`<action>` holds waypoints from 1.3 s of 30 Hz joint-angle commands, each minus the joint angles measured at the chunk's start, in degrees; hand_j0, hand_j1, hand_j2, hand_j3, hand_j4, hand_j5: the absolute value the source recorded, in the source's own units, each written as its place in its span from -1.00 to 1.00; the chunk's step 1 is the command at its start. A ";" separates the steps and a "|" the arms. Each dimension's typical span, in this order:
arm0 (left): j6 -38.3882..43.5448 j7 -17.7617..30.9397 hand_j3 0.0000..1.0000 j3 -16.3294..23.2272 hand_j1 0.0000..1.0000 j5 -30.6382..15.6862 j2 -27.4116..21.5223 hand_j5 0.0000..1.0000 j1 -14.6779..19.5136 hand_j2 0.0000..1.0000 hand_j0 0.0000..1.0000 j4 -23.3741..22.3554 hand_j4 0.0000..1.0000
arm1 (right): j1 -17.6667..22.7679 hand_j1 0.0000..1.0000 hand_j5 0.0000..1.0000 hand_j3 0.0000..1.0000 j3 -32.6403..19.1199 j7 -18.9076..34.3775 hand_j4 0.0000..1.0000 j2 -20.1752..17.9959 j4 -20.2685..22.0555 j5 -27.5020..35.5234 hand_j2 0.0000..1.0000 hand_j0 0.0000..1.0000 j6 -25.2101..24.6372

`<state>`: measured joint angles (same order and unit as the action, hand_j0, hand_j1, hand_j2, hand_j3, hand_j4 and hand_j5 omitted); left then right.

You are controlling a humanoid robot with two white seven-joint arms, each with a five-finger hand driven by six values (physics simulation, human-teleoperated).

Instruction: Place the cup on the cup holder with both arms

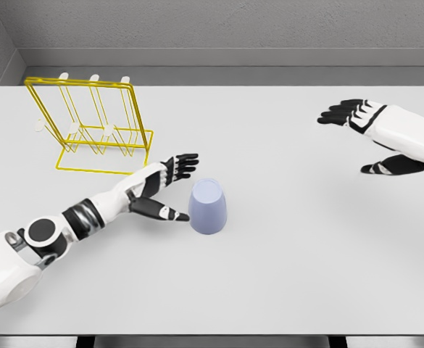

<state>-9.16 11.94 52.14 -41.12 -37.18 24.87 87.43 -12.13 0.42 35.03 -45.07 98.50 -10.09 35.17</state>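
A pale lavender cup (pixel 208 206) stands upside down near the middle of the white table (pixel 291 268). My left hand (pixel 174 187) is just left of it, fingers spread open, the thumb tip close to the cup's side and the fingers reaching past its upper left edge. It holds nothing. The yellow wire cup holder (pixel 88 127) with white-tipped pegs stands at the back left, behind the left hand. My right hand (pixel 364 134) hovers far to the right, open, well apart from the cup.
Grey walls close off the back and left of the table. The front table edge runs along the bottom of the view.
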 commanded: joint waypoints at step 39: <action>0.90 -0.08 1.00 1.29 1.00 3.15 4.75 1.00 -0.26 1.00 1.00 -0.06 1.00 | 0.62 1.00 1.00 1.00 -0.95 -0.03 1.00 0.33 0.38 0.51 1.00 1.00 -0.17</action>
<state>-8.31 11.86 53.42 -37.79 -32.47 24.61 87.40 -11.51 -0.53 35.03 -44.69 98.86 -9.98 35.18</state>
